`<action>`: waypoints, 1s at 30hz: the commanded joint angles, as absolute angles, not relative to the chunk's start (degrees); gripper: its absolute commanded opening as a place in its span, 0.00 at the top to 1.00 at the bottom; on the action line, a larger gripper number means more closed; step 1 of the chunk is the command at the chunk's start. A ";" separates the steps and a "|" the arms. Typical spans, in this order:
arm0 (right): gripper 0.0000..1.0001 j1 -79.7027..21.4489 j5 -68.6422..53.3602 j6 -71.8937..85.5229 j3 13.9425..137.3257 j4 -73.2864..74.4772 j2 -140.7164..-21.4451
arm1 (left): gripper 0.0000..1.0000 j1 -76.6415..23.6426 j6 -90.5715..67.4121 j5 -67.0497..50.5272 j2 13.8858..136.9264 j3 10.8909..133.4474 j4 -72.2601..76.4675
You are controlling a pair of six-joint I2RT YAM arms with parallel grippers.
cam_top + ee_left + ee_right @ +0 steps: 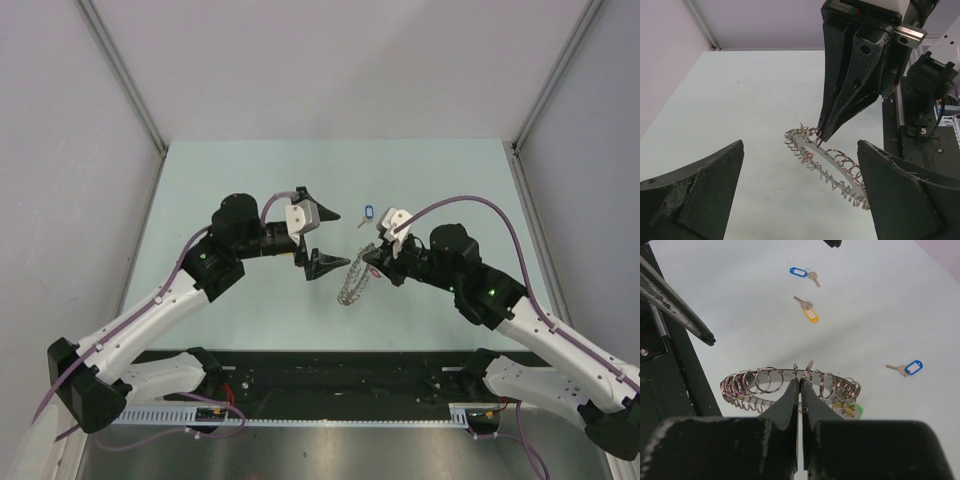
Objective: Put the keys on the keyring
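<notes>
The left tool (322, 232) hangs with its jaws spread wide, holding nothing. Its wrist view shows the keyring (830, 167) tilted, all of it raised off the bench (220, 180). The top view shows a single blue-tagged key (366, 213) beyond the ring. The right wrist view adds a yellow-tagged key (810, 315), a second blue-tagged key (799, 272) and a green tag (854, 411) under the coil. The right tool (373, 262) is pressed together, pinching the ring's wire. Bare bench spreads toward the far wall, and the black near edge lies near the ring.
</notes>
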State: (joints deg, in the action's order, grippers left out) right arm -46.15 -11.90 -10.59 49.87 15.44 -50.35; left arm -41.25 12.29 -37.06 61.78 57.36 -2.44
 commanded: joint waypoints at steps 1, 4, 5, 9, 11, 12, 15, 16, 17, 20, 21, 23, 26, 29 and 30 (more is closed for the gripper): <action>1.00 -45.53 -13.71 -11.07 54.40 11.69 -50.01 | 0.00 -41.57 13.71 -36.83 60.20 56.51 3.95; 1.00 -45.53 -14.50 -11.60 55.72 12.22 -51.24 | 0.00 -41.57 14.68 -37.97 60.56 56.69 3.34; 1.00 -45.44 -15.20 -11.69 55.98 12.30 -51.50 | 0.00 -41.57 15.20 -38.32 60.56 56.60 2.82; 1.00 -45.35 -16.43 -12.48 57.92 13.53 -53.52 | 0.07 -41.57 15.03 -40.51 59.59 53.18 4.47; 1.00 -45.35 -17.05 -13.00 58.53 13.89 -54.40 | 0.08 -41.57 13.46 -41.75 58.45 50.37 6.67; 1.00 -45.35 -17.14 -13.09 58.80 13.97 -54.58 | 0.10 -41.57 13.27 -42.27 58.10 49.67 7.90; 1.00 -45.35 -17.40 -13.27 58.89 13.97 -55.02 | 0.21 -41.57 13.62 -41.66 57.22 48.08 9.22; 1.00 -45.44 -17.40 -13.36 58.89 14.06 -55.02 | 0.24 -41.57 13.62 -41.57 57.22 47.90 9.40; 1.00 -45.44 -17.32 -13.45 58.89 14.06 -55.11 | 0.29 -41.57 13.45 -41.66 57.48 47.81 9.58; 1.00 -45.35 -17.58 -13.71 58.89 14.50 -55.28 | 0.33 -41.57 11.61 -41.48 58.27 47.64 10.98; 1.00 -45.35 -17.67 -13.71 58.97 14.59 -55.11 | 0.35 -41.57 11.25 -41.66 58.62 47.64 11.07; 1.00 -45.44 -17.75 -13.80 58.89 14.94 -55.02 | 0.39 -41.57 10.81 -42.01 59.06 47.72 11.25; 1.00 -45.61 -17.84 -14.06 58.89 15.20 -55.19 | 0.54 -41.57 10.29 -42.54 59.76 47.81 11.42; 1.00 -45.70 -17.75 -14.24 58.89 15.12 -55.37 | 0.64 -41.57 10.11 -42.89 60.55 47.90 11.34; 1.00 -45.79 -17.84 -14.24 58.89 15.20 -55.46 | 0.64 -41.57 9.85 -43.06 60.90 47.99 11.34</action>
State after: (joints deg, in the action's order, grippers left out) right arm -45.63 -17.04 -13.58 55.72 17.63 -55.61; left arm -41.30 10.92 -41.04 59.94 47.62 9.02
